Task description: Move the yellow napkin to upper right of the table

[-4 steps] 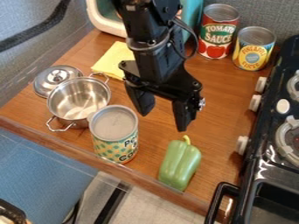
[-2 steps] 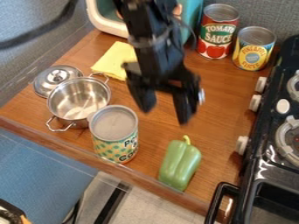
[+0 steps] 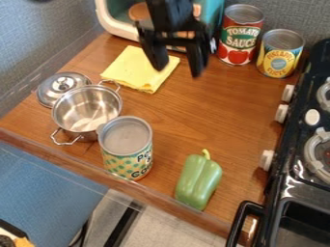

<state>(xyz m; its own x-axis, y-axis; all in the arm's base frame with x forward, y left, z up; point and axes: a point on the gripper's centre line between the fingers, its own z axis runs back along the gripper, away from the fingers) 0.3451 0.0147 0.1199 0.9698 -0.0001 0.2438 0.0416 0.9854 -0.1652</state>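
The brown wooden surface has its things mostly near the sides, which leaves me a good bit of wood in the middle to work over. My tool is wide open and has hold of nothing, I think so it can pinch soft cloth. It hangs by the right edge of the yellow napkin, which lies flat at the upper left, just behind the silver pot. That side seems easiest, as the pot could get in my way in front. I must grab the napkin first, then take it toward the red can and yellow can, without bumping them.
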